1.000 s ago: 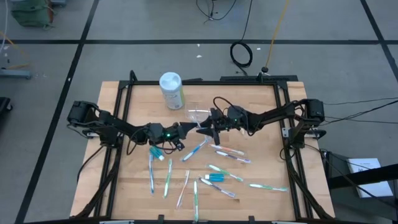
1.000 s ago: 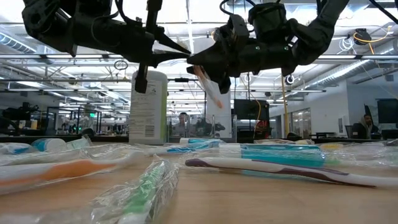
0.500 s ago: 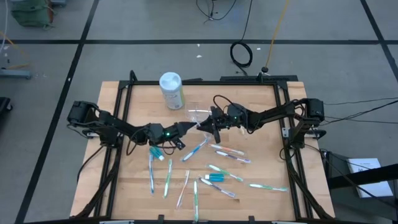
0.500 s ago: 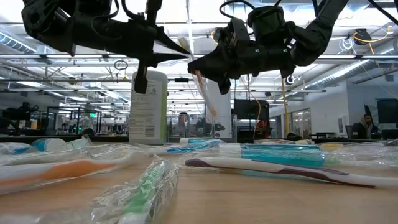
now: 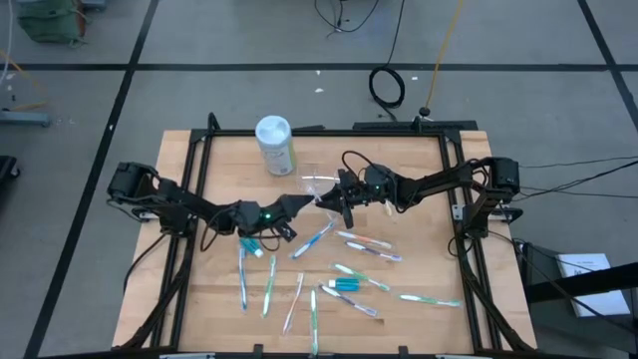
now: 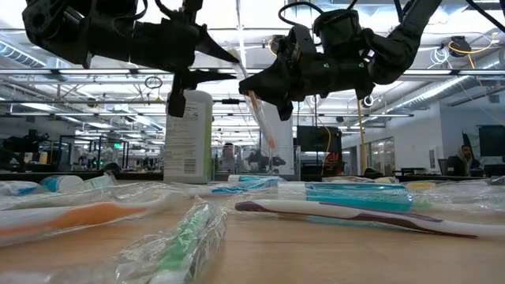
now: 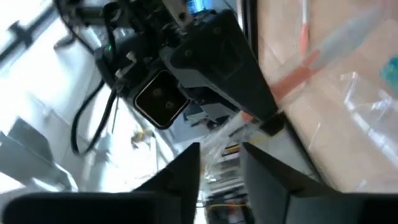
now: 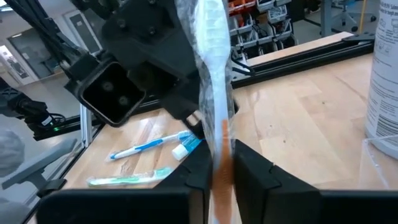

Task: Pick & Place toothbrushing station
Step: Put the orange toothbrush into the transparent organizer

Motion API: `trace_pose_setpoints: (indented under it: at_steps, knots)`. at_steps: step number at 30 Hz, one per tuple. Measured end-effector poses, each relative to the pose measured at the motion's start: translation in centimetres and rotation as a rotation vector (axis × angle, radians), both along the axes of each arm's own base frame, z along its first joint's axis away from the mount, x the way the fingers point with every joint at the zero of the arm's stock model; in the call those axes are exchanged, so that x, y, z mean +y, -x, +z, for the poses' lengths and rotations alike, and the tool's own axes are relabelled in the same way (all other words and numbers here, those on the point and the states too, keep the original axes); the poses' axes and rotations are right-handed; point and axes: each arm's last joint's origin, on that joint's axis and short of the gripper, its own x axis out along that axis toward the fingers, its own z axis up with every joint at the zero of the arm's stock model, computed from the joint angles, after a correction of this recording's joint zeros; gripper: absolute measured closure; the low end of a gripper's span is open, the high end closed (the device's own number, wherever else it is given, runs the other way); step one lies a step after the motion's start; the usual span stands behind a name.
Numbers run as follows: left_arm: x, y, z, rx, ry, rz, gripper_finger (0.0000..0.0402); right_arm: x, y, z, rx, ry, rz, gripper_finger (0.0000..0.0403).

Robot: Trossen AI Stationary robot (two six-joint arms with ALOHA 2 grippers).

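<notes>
Above the table's (image 5: 419,170) middle, the right gripper (image 5: 332,199) clamps a light, slippery wrapped toothbrush (image 8: 214,81) mid-handle; the left gripper (image 5: 296,202), fingers parted, waits alongside.

Clear holder (image 5: 317,183) barely discernible; held toothbrush (image 8: 214,74) ends cut off.

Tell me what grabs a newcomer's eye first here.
The two dark grippers meeting above mid-table: the right gripper is shut on an orange-handled toothbrush in clear wrap, and the left gripper points at it, fingers apart. Next, the white cylindrical canister at the back, then wrapped toothbrushes scattered in front.
</notes>
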Motion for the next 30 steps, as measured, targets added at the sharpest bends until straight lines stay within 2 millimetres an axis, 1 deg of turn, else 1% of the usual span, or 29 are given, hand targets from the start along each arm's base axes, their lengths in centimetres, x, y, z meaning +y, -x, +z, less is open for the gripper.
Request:
trace_pose_setpoints:
  at_steps: [3, 5, 8, 10, 13, 17, 18, 21, 23, 25, 30]
  knots:
    - [-0.5, 0.1, 0.1, -0.112, 0.221, 0.008, 0.0239, 0.0, 0.0, 0.0, 0.001, 0.0, -0.001, 0.0356]
    - [-0.7, 0.2, 0.1, -0.185, 0.352, 0.059, 0.0222, -0.1, 0.0, 0.0, 0.001, -0.001, -0.003, 0.0357]
    - [-0.7, 0.7, 0.5, -0.299, 0.463, 0.216, 0.0206, -0.2, 0.0, 0.0, 0.001, -0.001, -0.008, 0.0366]
    - [-0.5, 1.0, 1.0, -0.366, 0.513, 0.264, 0.0202, -0.2, 0.0, -0.1, 0.004, -0.001, -0.009, 0.037]
    - [-0.4, 1.6, 2.0, -0.423, 0.583, 0.243, 0.0203, -0.2, 0.0, 0.0, 0.001, 0.002, -0.006, 0.0367]
    - [0.0, 2.5, 3.5, -0.479, 0.766, 0.155, 0.0208, -0.2, 0.0, 0.0, -0.001, 0.008, -0.009, 0.0357]
    - [0.3, 2.7, 3.7, -0.471, 0.834, 0.115, 0.0208, -0.2, 0.0, 0.0, -0.001, 0.012, -0.009, 0.0358]
    - [1.3, 3.5, 3.7, -0.348, 1.057, 0.006, 0.0208, -0.2, 0.0, 0.0, -0.003, 0.027, -0.007, 0.0367]
    - [2.2, 3.8, 3.9, -0.296, 1.189, -0.061, 0.021, -0.2, 0.0, 0.0, -0.004, 0.028, -0.007, 0.037]
    - [3.2, 4.1, 3.9, -0.269, 1.301, -0.076, 0.0212, -0.2, 0.0, 0.0, -0.005, 0.035, -0.007, 0.0368]
    - [5.5, 4.0, 3.8, -0.297, 1.507, -0.094, 0.0215, -0.2, 0.0, 0.3, -0.035, 0.05, -0.008, 0.0353]
